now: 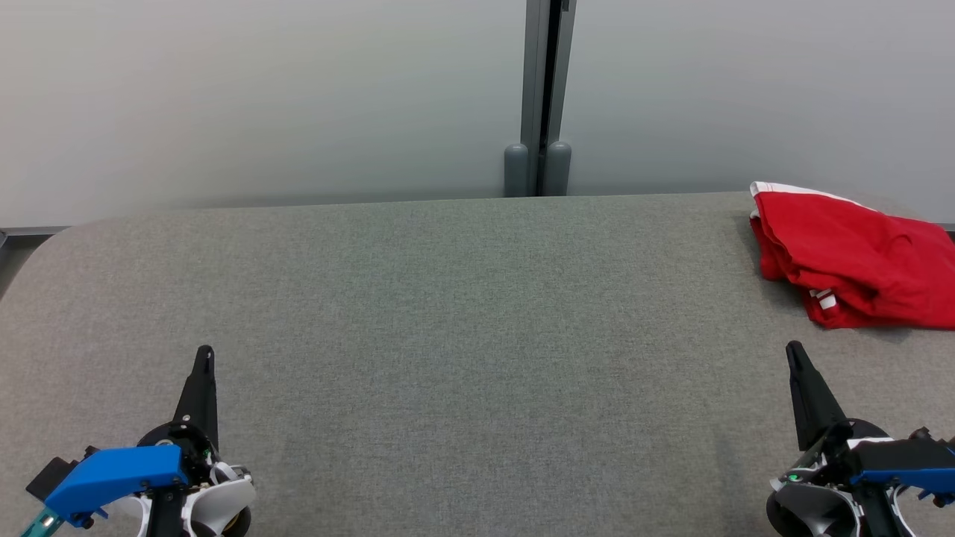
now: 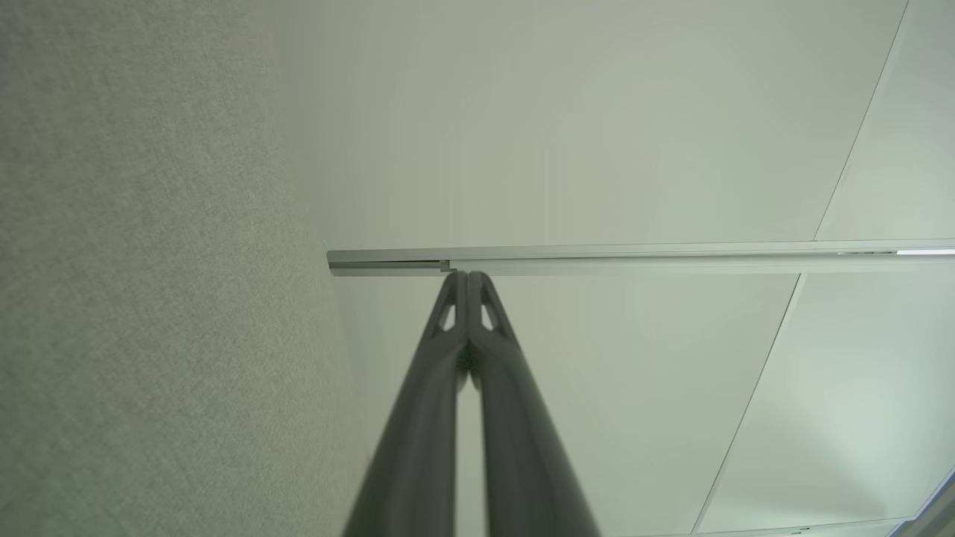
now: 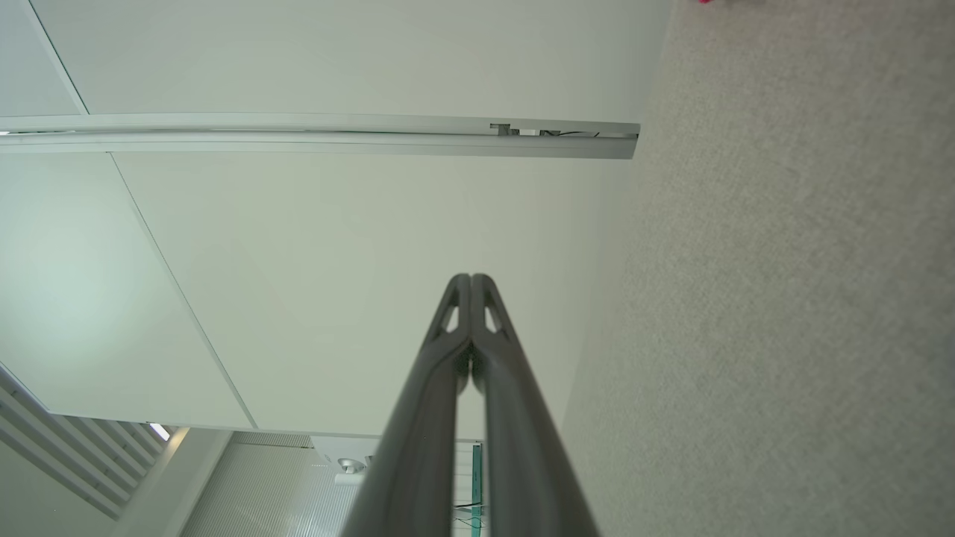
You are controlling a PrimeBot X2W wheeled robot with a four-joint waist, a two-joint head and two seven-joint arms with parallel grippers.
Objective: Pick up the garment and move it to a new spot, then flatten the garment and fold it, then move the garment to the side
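Observation:
The garment [image 1: 858, 257] is red with white trim and lies folded in a bundle at the far right of the grey fabric table [image 1: 448, 321], partly cut off by the head view's right edge. My left gripper [image 1: 204, 352] rests at the lower left, shut and empty, far from the cloth. My right gripper [image 1: 794, 347] sits at the lower right, shut and empty, a short way in front of the garment and apart from it. In the left wrist view the left gripper [image 2: 468, 276] has its fingertips pressed together. The right gripper [image 3: 470, 278] looks the same in its own wrist view.
A pale wall with a grey vertical post [image 1: 539, 97] stands just behind the table's far edge. The table's left corner [image 1: 52, 239] is rounded. Bare grey fabric stretches between the two grippers.

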